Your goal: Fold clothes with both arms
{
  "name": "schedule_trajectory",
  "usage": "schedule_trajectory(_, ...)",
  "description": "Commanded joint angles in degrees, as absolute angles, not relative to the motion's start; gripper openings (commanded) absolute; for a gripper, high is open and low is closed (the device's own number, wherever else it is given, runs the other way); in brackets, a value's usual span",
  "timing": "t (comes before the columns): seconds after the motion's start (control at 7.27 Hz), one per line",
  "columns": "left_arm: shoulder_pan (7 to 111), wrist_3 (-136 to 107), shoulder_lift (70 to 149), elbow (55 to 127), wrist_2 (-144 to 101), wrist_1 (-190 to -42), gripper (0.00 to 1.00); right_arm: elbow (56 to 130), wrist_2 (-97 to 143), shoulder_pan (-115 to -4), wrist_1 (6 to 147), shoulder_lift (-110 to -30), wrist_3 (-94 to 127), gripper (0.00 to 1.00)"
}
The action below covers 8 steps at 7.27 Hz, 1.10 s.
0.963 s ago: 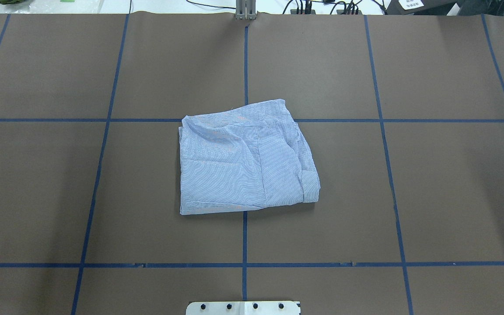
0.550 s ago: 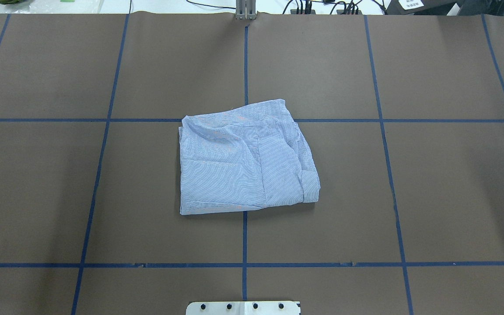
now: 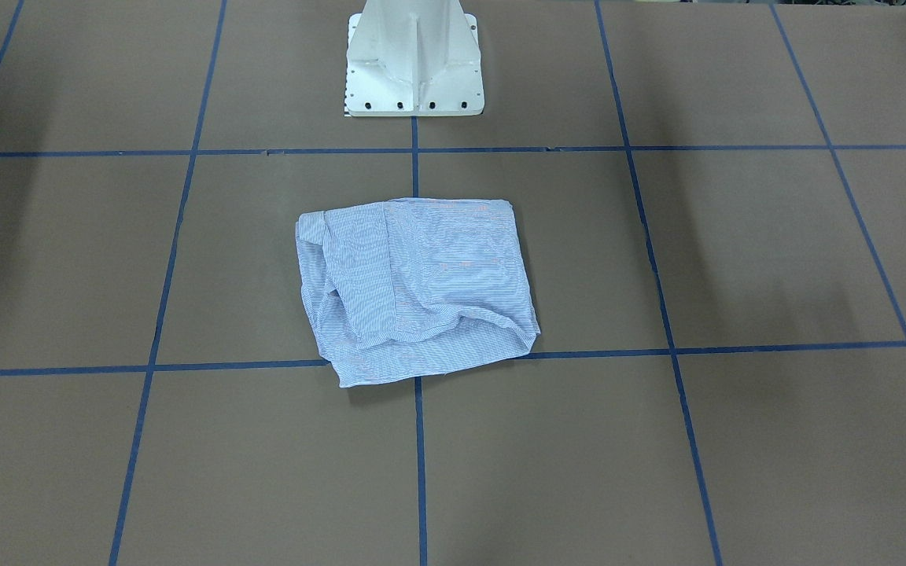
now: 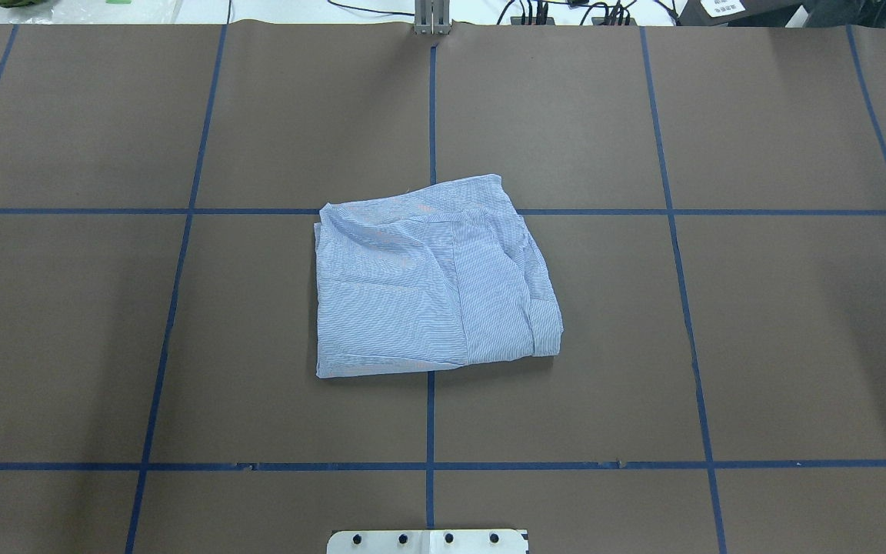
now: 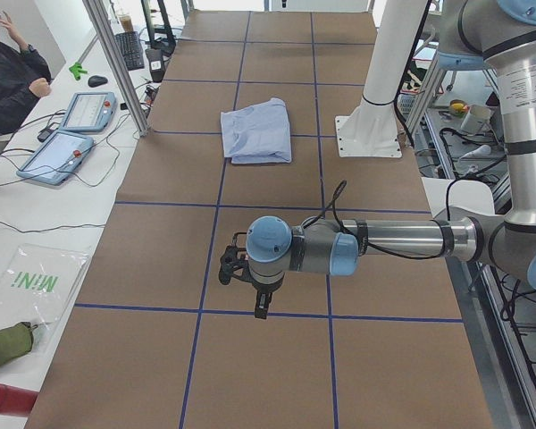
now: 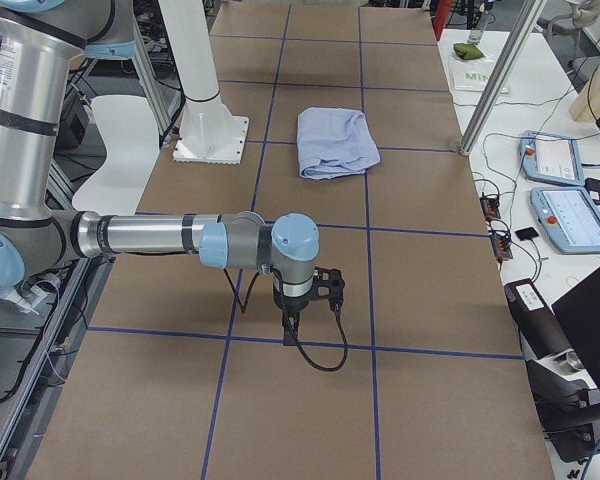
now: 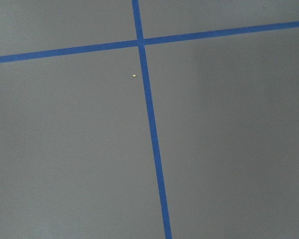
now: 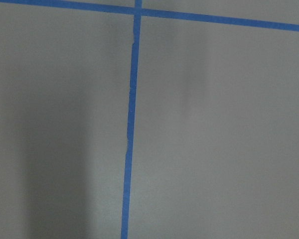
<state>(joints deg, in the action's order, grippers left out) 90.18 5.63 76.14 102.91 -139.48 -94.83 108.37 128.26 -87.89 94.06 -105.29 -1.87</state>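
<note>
The light blue striped shirt [image 4: 428, 285] lies folded into a rough square in the middle of the brown table [image 4: 797, 346]. It also shows in the front-facing view [image 3: 414, 287] and both side views [image 5: 255, 131] [image 6: 335, 142]. No collar, buttons or label show. My left gripper [image 5: 261, 311] hangs over bare table far from the shirt, pointing down. My right gripper [image 6: 290, 325] hangs likewise at the other end. Both show only in the side views, so I cannot tell whether they are open or shut. Both wrist views show only table and blue tape.
The white pedestal base [image 3: 412, 59] stands at the robot's edge of the table. Blue tape lines [image 4: 431, 115] grid the surface. An operator [image 5: 9, 76] sits beside control tablets [image 5: 58, 156] past the far edge, with an aluminium post [image 5: 116, 67] there.
</note>
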Motion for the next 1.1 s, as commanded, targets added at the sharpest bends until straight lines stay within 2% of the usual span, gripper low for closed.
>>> schedule_trajectory(0.0,90.18,5.63,76.11,102.92,-139.48,-94.83,1.0,108.37,128.41,-87.89,94.13,-105.38,-1.85,1.0)
schedule_trajectory(0.96,90.18,5.63,76.03,102.92,-139.39,-94.83,1.0,108.11,128.58,-87.89,94.13,-106.0,-1.85,1.0)
